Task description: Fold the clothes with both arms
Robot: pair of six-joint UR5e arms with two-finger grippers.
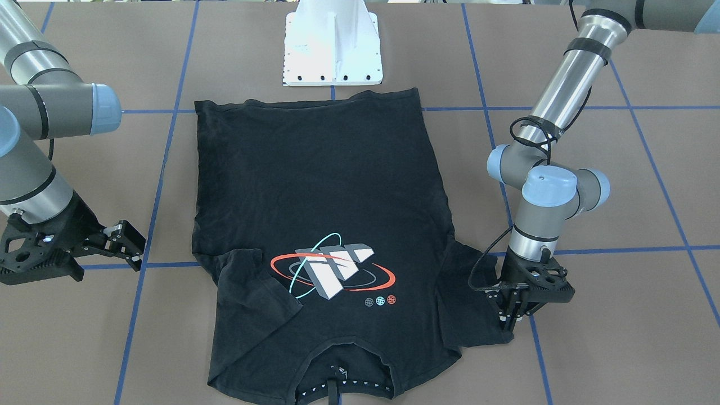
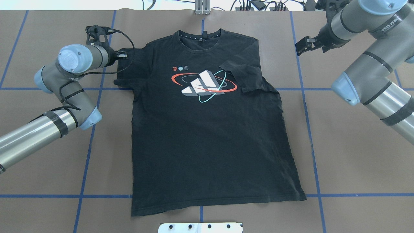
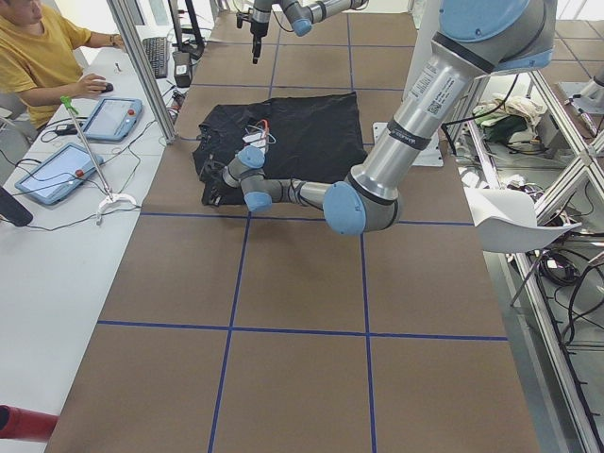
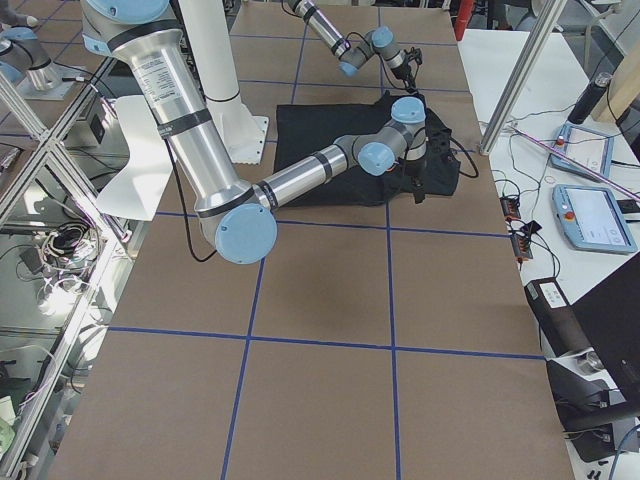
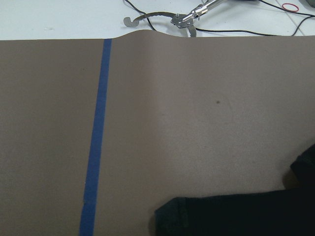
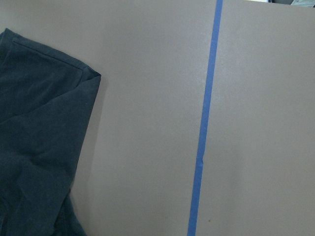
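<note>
While the black T-shirt [image 2: 207, 139] lies flat on the brown surface [image 2: 339, 155] with its print side up, we see its collar [image 2: 200, 40] at the far edge from the robot and its hem near the white pedestal base [image 1: 333, 50]. The orbit-style logo [image 2: 203, 83] sits on the chest just below the collar. The sleeve on the robot's right [image 2: 247, 76] is folded inward over the body of the shirt, its corner touching the teal ring of the logo. The sleeve on the robot's left [image 2: 124, 72] lies spread outward on the surface.

The left gripper [image 1: 514, 316] slants down at the outer edge of that spread sleeve, right at the cloth. Its fingers are closing and nearly together; its wrist camera shows only the sleeve's edge at the bottom of the frame and a blue tape line [image 5: 96, 142].

The right gripper [image 1: 135, 250] hangs over bare surface, well apart from the shirt, on the far right side near the shoulder. We cannot tell whether it is spread or pressed together.
</note>
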